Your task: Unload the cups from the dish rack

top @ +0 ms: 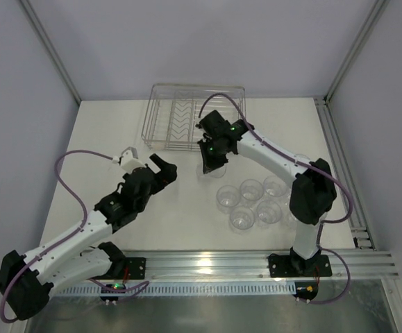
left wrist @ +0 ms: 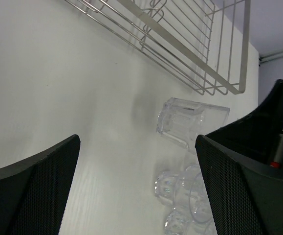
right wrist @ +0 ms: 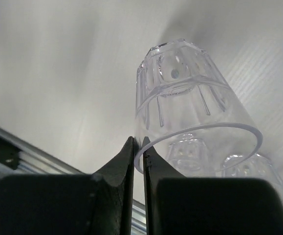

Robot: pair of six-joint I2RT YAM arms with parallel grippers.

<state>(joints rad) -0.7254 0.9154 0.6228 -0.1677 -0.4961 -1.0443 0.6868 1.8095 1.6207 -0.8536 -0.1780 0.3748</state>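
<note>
The wire dish rack (top: 180, 118) stands at the back of the table, and no cup shows inside it. My right gripper (top: 213, 158) hangs just in front of the rack, shut on a clear cup (right wrist: 190, 107), pinching its rim wall between the jaws. In the left wrist view that cup (left wrist: 192, 121) hangs above the table beside the rack (left wrist: 180, 44). Several more clear cups (top: 250, 201) stand grouped on the table in front of the right arm. To the left my left gripper (top: 148, 164) is open over bare table, with nothing between its fingers (left wrist: 43, 181).
An aluminium rail (top: 256, 262) runs along the near edge, and another rail (top: 339, 166) runs down the right side. Grey walls close in the left, back and right. The grouped cups (left wrist: 180, 200) lie just right of my right gripper.
</note>
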